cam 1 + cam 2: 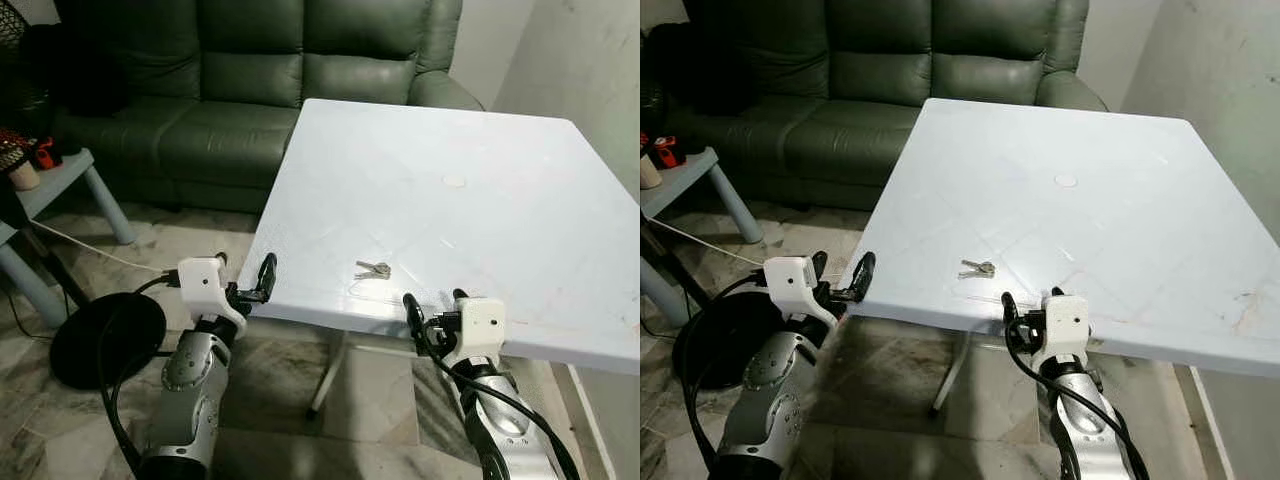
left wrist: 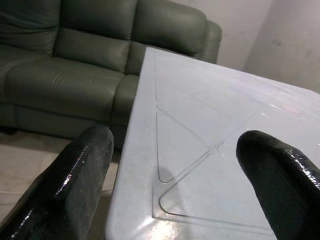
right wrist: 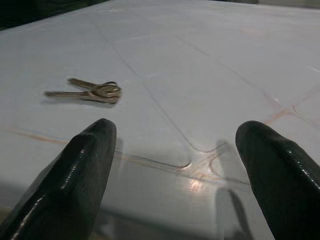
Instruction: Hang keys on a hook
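1. Marbled stone floor [image 1: 380, 400]: underfoot, running beneath the table; a round black disc-shaped base [image 1: 105, 338] rests on it at the robot's left, near the left arm.
2. Left gripper [image 1: 245, 278], two long black fingers on a silver arm: raised at the near left corner of the table; fingers spread apart, holding nothing. In its wrist view the table corner lies between the two fingers [image 2: 70, 180].
3. Right gripper [image 1: 435, 308], same build: raised at the table's near edge, fingers parted and empty. In its wrist view the keys lie ahead, near one finger [image 3: 75, 175].
4. White square plastic table [image 1: 470, 200] with faint moulded triangular grooves: its near edge is beneath both grippers.
5. Small pair of silvery-brass metal keys on a ring [image 1: 373, 269]: lying flat on the tabletop close to the near edge, between the two grippers and nearer the right one. Long axis runs roughly across the table, blades pointing to the robot's left, ring end to its right; the two blades splay slightly apart.
6. Pale blue small side table [image 1: 60, 185]: far left, cluttered with small items that cannot be identified.
7. Dark green leather sofa [image 1: 250, 90]: farthest back, behind the table.
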